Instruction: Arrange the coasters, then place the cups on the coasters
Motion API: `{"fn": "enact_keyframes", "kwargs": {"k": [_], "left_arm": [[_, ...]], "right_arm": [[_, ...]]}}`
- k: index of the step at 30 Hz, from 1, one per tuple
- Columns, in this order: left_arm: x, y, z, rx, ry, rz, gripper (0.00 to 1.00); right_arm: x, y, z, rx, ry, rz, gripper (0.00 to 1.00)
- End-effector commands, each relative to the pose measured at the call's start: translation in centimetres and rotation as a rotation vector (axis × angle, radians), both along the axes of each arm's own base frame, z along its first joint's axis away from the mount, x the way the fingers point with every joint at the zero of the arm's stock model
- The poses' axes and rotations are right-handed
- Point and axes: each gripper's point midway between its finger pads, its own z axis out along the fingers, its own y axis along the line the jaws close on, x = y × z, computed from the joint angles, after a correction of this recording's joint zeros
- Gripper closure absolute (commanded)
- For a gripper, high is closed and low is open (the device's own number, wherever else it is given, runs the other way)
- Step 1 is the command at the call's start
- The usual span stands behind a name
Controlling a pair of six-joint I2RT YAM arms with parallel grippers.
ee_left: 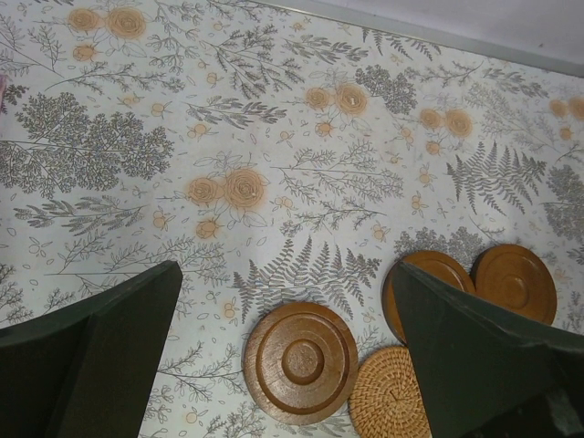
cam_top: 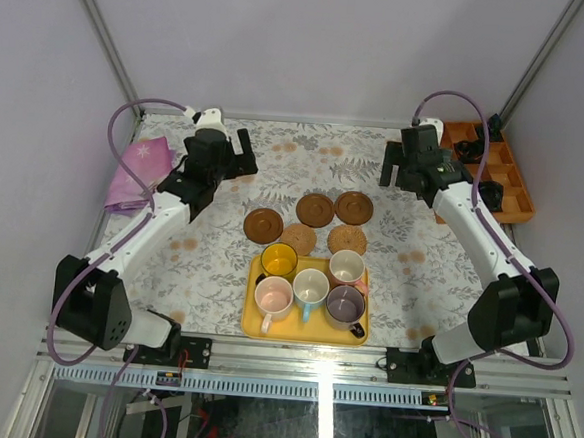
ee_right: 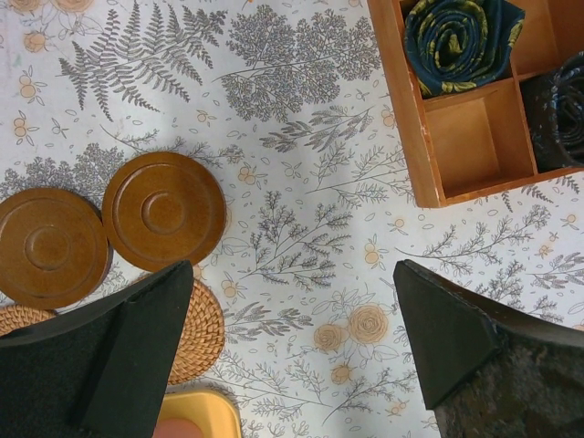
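Note:
Five round coasters lie grouped mid-table: dark wooden ones (cam_top: 264, 224), (cam_top: 315, 209), (cam_top: 354, 207) and tan woven ones (cam_top: 298, 238), (cam_top: 347, 240). Five cups stand on a yellow tray (cam_top: 250, 321): yellow (cam_top: 279, 260), white-and-blue (cam_top: 310, 285), salmon (cam_top: 348, 268), pale pink (cam_top: 273, 296), purple-grey (cam_top: 345, 305). My left gripper (ee_left: 285, 265) hangs open and empty above the cloth, just behind the leftmost wooden coaster (ee_left: 300, 361), with a woven coaster (ee_left: 391, 394) beside it. My right gripper (ee_right: 294, 265) is open and empty, right of a wooden coaster (ee_right: 164, 210) and a woven coaster (ee_right: 196, 333).
A purple folded cloth (cam_top: 140, 173) lies at the far left. An orange wooden compartment box (cam_top: 496, 168) at the far right holds rolled dark items (ee_right: 461, 36). White walls close in the table on three sides. The tray's corner (ee_right: 196, 415) shows under the right gripper.

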Motion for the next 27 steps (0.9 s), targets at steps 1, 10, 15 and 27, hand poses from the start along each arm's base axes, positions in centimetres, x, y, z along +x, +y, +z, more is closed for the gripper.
{"fn": "enact_keyframes", "kwargs": {"k": [1,10,15,27], "left_arm": [[0.0,0.3,2.6,-0.006,-0.042,0.003,0.0],[0.7,-0.4,-0.2,0.025,0.034,-0.03,0.0],[0.3,-1.3,-3.6,-0.007,0.097,-0.061,0.05],[-2.2,-5.8,-11.6,-0.061,0.316,-0.215,1.0]], "right_arm": [[0.8,-0.2,4.4,0.009,-0.125,0.001,0.01],[2.0,1.0,2.5,0.094,-0.041,0.015,0.01],[3.3,2.8,0.1,0.162,-0.002,0.111,0.12],[2.5,6.6,-6.2,0.273,0.193,0.262,1.0]]}}
